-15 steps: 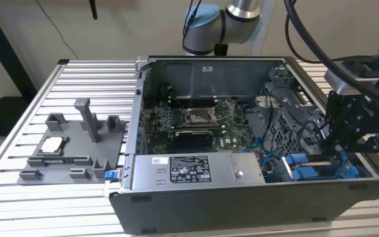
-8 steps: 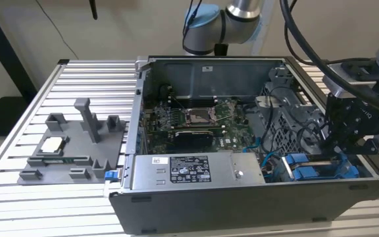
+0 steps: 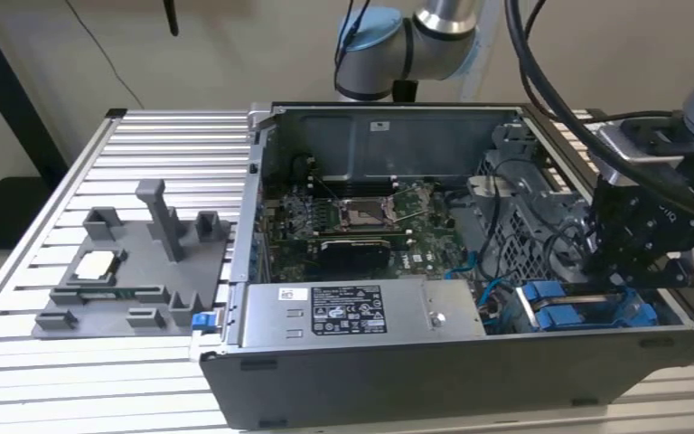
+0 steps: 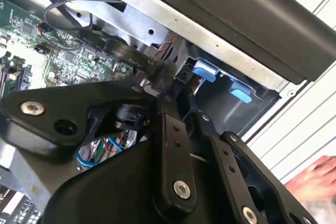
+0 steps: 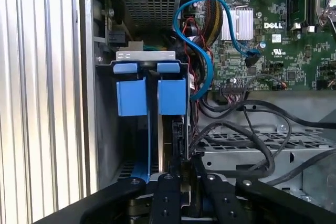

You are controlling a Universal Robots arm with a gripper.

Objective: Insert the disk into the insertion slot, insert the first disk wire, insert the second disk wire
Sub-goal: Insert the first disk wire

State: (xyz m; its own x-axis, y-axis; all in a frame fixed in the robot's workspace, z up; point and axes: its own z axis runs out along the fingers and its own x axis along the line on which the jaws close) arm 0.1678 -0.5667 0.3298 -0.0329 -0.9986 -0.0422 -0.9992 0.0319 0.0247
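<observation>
While hanging nose-down at the lower right of the exterior view, gripper [image 3: 618,280] inside the open computer case [image 3: 468,384]. Nearest the lens in the first wrist view: fingertips close together, seemingly clamped on a black plug [image 5: 178,140]. Straight ahead and just beyond: the disk [image 5: 172,97] in its blue carrier, seated in the insertion slot [image 5: 125,168], long axis running directly away from the fingertips. Farthest back, green motherboard [image 5: 262,51].

Open computer case [image 3: 444,380] sits on slatted aluminium table [image 3: 166,145]. Grey power supply box [image 3: 360,312] lies beside green motherboard [image 3: 289,226]. Grey fixture plate [image 3: 142,271] stands apart.
</observation>
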